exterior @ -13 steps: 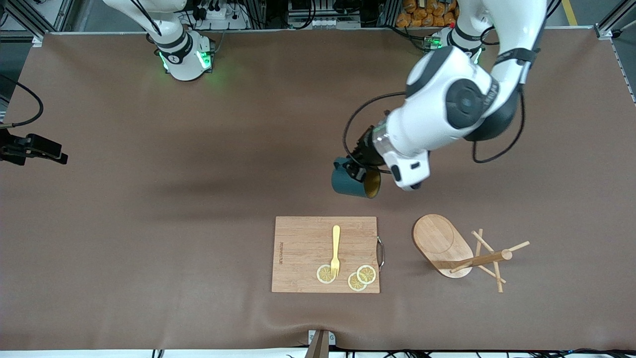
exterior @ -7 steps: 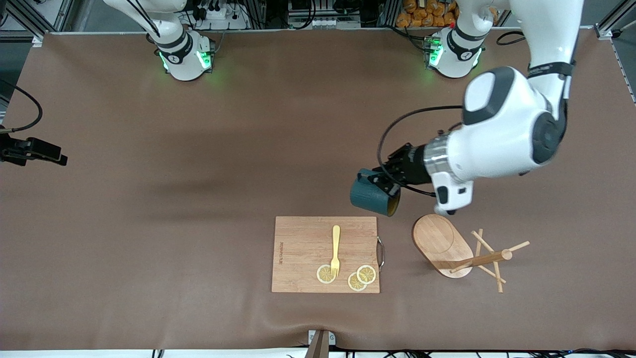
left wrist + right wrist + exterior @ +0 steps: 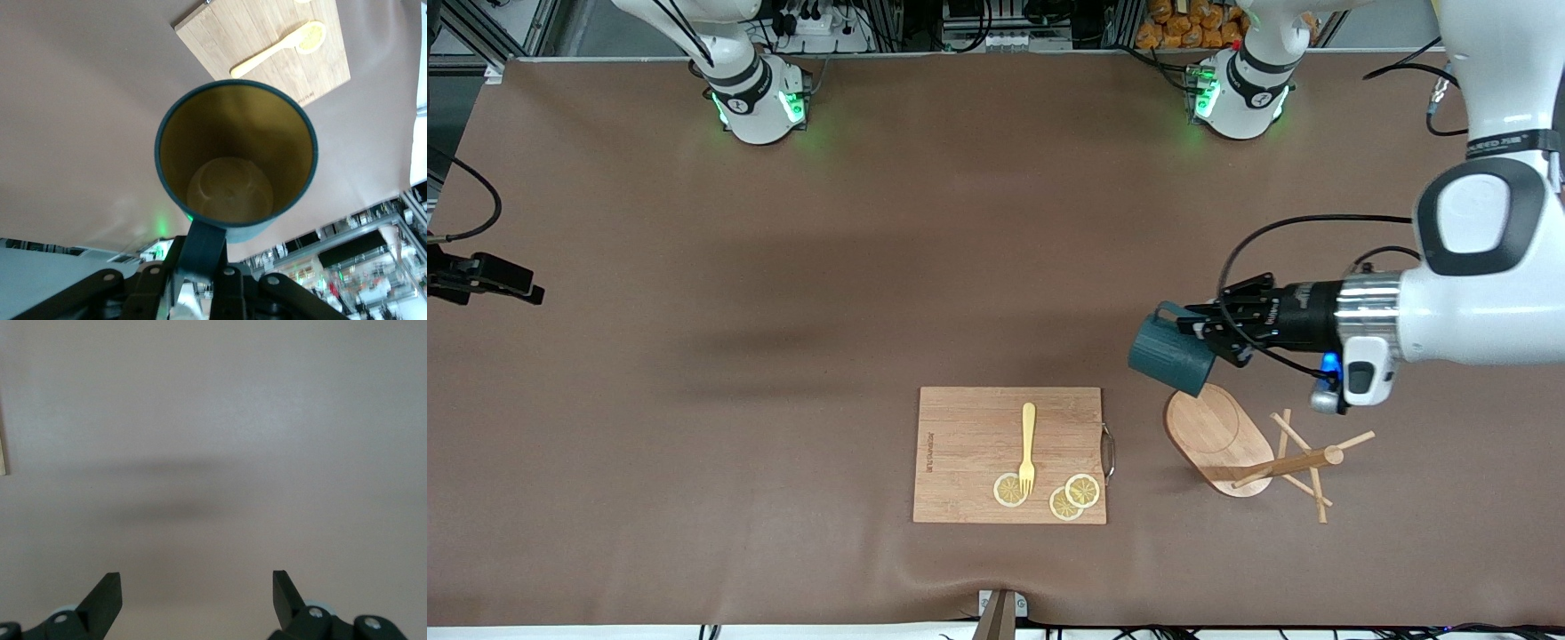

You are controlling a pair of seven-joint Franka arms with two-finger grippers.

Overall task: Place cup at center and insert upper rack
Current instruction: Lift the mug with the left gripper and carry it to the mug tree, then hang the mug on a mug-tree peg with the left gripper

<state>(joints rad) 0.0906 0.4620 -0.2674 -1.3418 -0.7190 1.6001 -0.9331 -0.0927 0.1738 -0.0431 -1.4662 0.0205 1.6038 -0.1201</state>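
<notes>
Left gripper (image 3: pixel 1199 331) clasps the ribbed dark teal cup (image 3: pixel 1169 358) by its handle, tipped over the light wooden mug tree's (image 3: pixel 1258 449) oval base; both steps remain. Right gripper (image 3: pixel 197 593) waits, fingers spread.

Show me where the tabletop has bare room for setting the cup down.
Bare brown table runs wide between the arm bases and the rectangular wooden cutting board. It is crowded at the left arm's end: the left gripper holds the dark teal ribbed cup by its handle over the wooden mug tree's oval base. The right gripper waits open.
</notes>
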